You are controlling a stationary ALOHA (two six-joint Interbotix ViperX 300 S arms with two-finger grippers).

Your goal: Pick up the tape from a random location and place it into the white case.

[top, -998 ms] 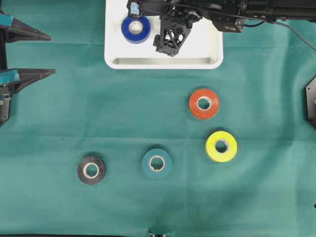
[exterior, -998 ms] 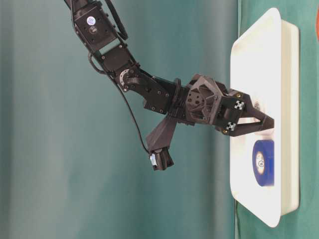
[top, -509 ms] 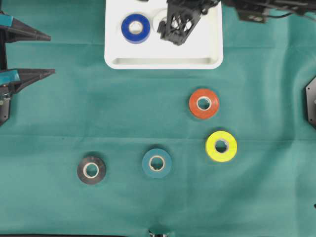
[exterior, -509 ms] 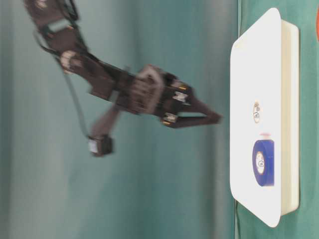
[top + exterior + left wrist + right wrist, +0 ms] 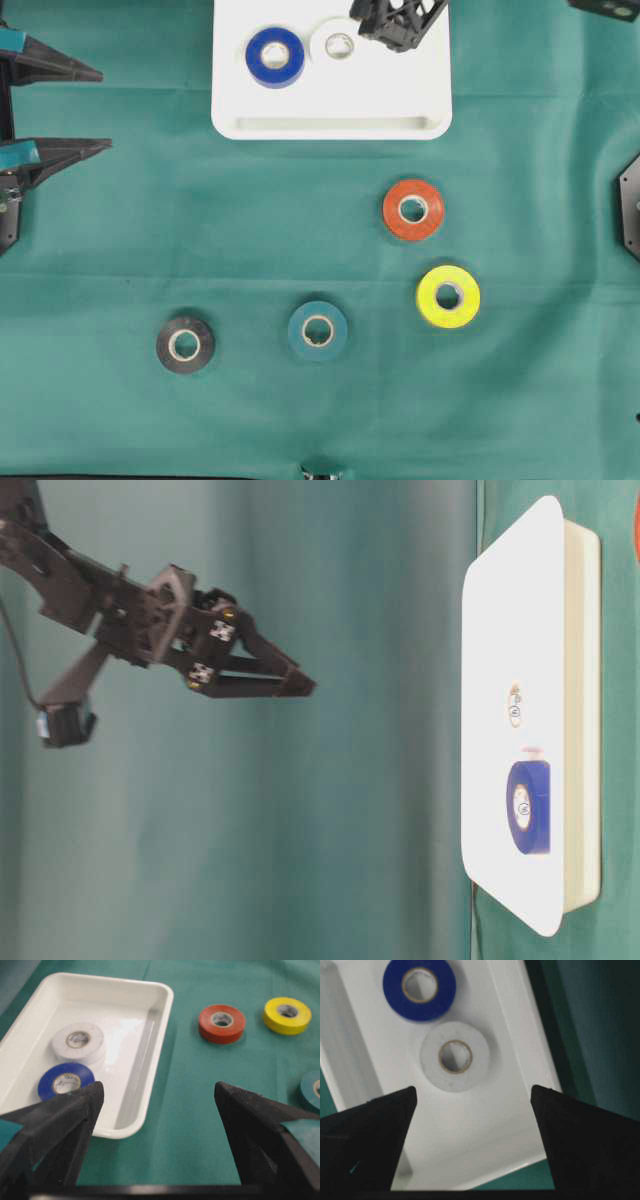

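The white case [image 5: 330, 127] lies at the top centre of the green cloth. Inside it a blue tape [image 5: 275, 56] and a white tape [image 5: 339, 45] lie flat side by side. My right gripper [image 5: 383, 38] hangs high above the case's right part, open and holding nothing; from the table-level view it [image 5: 305, 685] is well clear of the case [image 5: 520, 600]. Its wrist view looks down on the white tape [image 5: 454, 1056] and the blue tape [image 5: 419, 987]. My left gripper [image 5: 105, 110] rests open at the left edge, away from every roll.
Loose rolls lie flat on the cloth below the case: orange [image 5: 413, 209], yellow [image 5: 448, 296], teal [image 5: 318, 330] and black [image 5: 185, 344]. The left wrist view shows the case rim [image 5: 165, 1015] with the orange roll [image 5: 222, 1022] and yellow roll [image 5: 287, 1014] beyond.
My right gripper has risen off the case and drawn back toward the top right, uncovering the white tape beside the blue one. The left arm and the loose rolls have not moved.
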